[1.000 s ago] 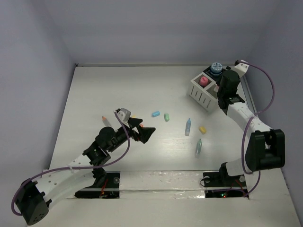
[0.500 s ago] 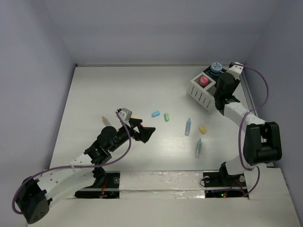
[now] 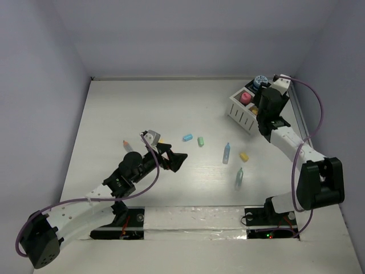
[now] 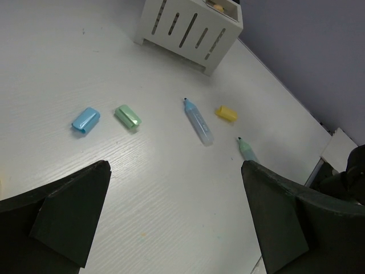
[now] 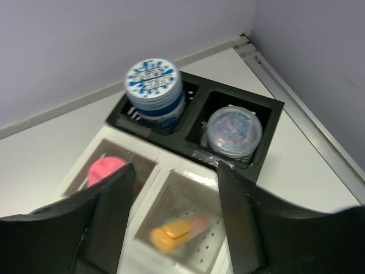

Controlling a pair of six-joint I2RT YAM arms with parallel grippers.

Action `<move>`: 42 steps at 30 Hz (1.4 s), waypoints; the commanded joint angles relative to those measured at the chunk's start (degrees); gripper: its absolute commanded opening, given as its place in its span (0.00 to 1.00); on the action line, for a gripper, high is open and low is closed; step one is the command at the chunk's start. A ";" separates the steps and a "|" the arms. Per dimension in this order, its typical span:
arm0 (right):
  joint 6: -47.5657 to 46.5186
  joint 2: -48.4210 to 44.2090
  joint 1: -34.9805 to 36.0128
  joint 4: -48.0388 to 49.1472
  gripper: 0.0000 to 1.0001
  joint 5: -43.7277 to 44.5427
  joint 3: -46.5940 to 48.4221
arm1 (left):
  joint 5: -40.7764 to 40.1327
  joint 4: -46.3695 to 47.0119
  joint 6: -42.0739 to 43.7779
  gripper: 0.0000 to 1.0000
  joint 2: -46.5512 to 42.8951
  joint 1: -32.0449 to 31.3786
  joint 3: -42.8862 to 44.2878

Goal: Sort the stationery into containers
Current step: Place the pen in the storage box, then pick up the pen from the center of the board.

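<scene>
Several pieces of stationery lie loose on the tabletop (image 3: 142,103), among them a blue stick (image 4: 85,120) just beside a green stick (image 4: 128,116), then a pale-blue pen (image 4: 199,123), a yellow stick (image 4: 226,113) and a teal pen (image 4: 247,149) nearer the right arm. The left end effector (image 4: 175,188) hovers over bare tabletop short of them, jaws spread wide and grasping nothing.

The right end effector (image 5: 175,171) hangs over the white slatted box (image 5: 142,191), released, with nothing between its fingers. Below it an orange-yellow stick (image 5: 174,231) lies in one compartment, and a pink-capped bottle (image 5: 106,169) stands in the next. In the joined black tray (image 5: 274,108), a blue-patterned pot (image 5: 154,85) fills one cell. A clear-lidded pot (image 5: 234,130) fills the other, its contents too blurred to make out.
</scene>
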 commanded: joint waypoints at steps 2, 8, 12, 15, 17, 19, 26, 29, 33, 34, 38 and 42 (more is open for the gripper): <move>3.60 -5.98 4.56 -7.66 0.51 -3.04 0.86 | -0.61 3.26 0.65 0.99 -0.05 -0.34 0.63; 12.12 -9.51 13.96 -21.80 0.18 -14.45 -4.85 | -1.49 2.73 0.65 0.99 0.03 -0.34 0.81; 14.85 -6.96 14.59 -27.09 0.45 -22.54 -8.90 | -1.58 2.82 0.56 0.99 0.21 -0.34 0.81; 15.64 -5.56 14.59 -28.68 0.65 -24.31 -10.57 | -1.49 2.99 0.47 0.99 0.56 -0.34 0.81; 15.82 -4.77 14.59 -29.12 0.71 -25.28 -10.93 | -1.49 3.08 0.47 0.99 0.82 -0.34 0.90; 16.26 -3.01 15.11 -29.30 0.72 -26.50 -10.84 | -1.40 3.08 0.56 0.99 1.17 -0.34 0.90; 16.17 2.44 16.34 -28.60 0.73 -27.74 -11.01 | -1.40 3.35 0.47 0.99 2.23 -0.34 0.98; 16.17 4.90 16.87 -28.68 0.73 -26.87 -9.96 | -0.88 3.70 0.21 0.99 3.55 -0.34 1.33; 16.00 7.36 18.01 -29.83 0.65 -24.76 -8.29 | 2.10 4.22 0.03 0.99 7.66 -0.34 2.39; 16.08 7.72 18.01 -29.83 0.61 -24.58 -8.12 | 2.72 4.49 0.03 0.99 8.46 -0.34 2.82; 16.35 8.51 18.01 -30.09 0.41 -23.17 -7.59 | 5.01 5.63 -0.06 0.99 12.60 -0.86 3.88; 16.17 8.51 18.01 -30.09 0.21 -22.64 -7.06 | 5.80 6.86 -0.58 0.99 16.11 -2.09 4.93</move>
